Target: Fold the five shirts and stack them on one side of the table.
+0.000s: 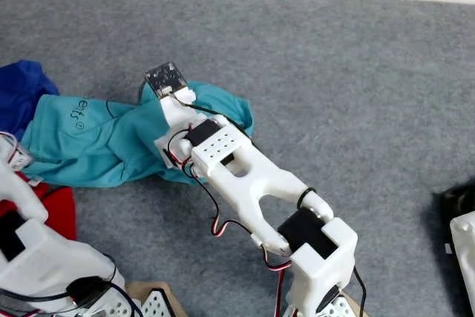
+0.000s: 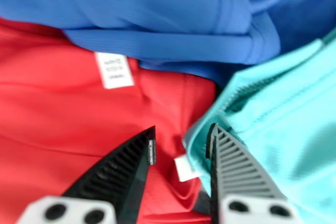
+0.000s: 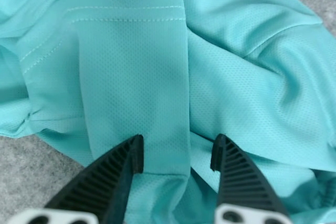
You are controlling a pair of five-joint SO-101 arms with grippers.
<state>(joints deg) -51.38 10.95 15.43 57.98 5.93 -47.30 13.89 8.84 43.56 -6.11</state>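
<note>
A teal shirt (image 1: 89,139) lies crumpled at the table's left, and my right gripper (image 3: 177,153) hovers open right over it. A flat teal sleeve (image 3: 131,77) runs between its fingers. In the high view the right arm (image 1: 245,176) stretches from the near edge to the shirt's right part. My left gripper (image 2: 181,148) is open above a red shirt (image 2: 68,129) with a white tag (image 2: 114,70). One of its fingers (image 2: 233,169) rests at the teal shirt's hem (image 2: 273,108). A blue shirt (image 2: 157,14) lies bunched beyond them.
The blue shirt (image 1: 18,90) and red shirt (image 1: 59,209) sit at the table's left edge, partly under the teal one. The left arm (image 1: 30,250) stands at the near left corner. Grey table (image 1: 356,94) stretches to the right; a dark object (image 1: 456,202) sits at the right edge.
</note>
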